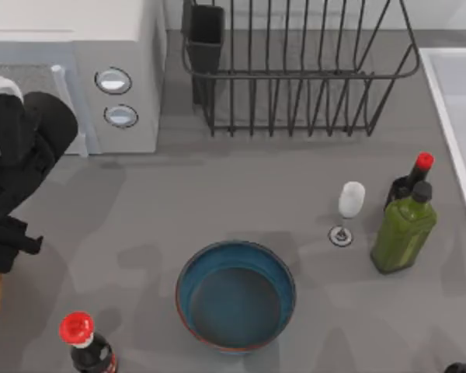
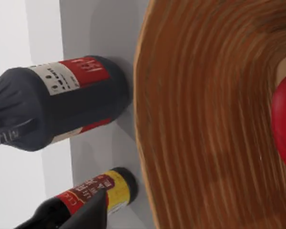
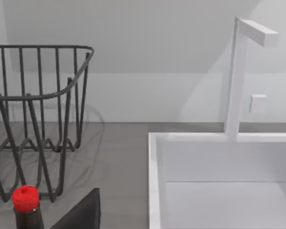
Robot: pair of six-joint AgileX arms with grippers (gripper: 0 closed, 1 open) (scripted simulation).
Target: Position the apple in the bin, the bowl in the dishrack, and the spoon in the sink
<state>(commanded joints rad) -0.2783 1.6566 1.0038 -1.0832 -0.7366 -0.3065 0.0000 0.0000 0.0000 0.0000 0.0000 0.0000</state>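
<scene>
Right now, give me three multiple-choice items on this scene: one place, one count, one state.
1. Where is the bowl?
A. in the dishrack
B. on the counter, in front of the dishrack
C. in the sink

2. How many round knobs on the microwave?
A. one
B. two
C. four

3. How does the green bottle stand?
A. upright
B. on its side
C. upside down

Answers: 1 B, it sits on grey counter below the rack; 2 B, two knobs show on its panel; 3 A, its cap points up.
</scene>
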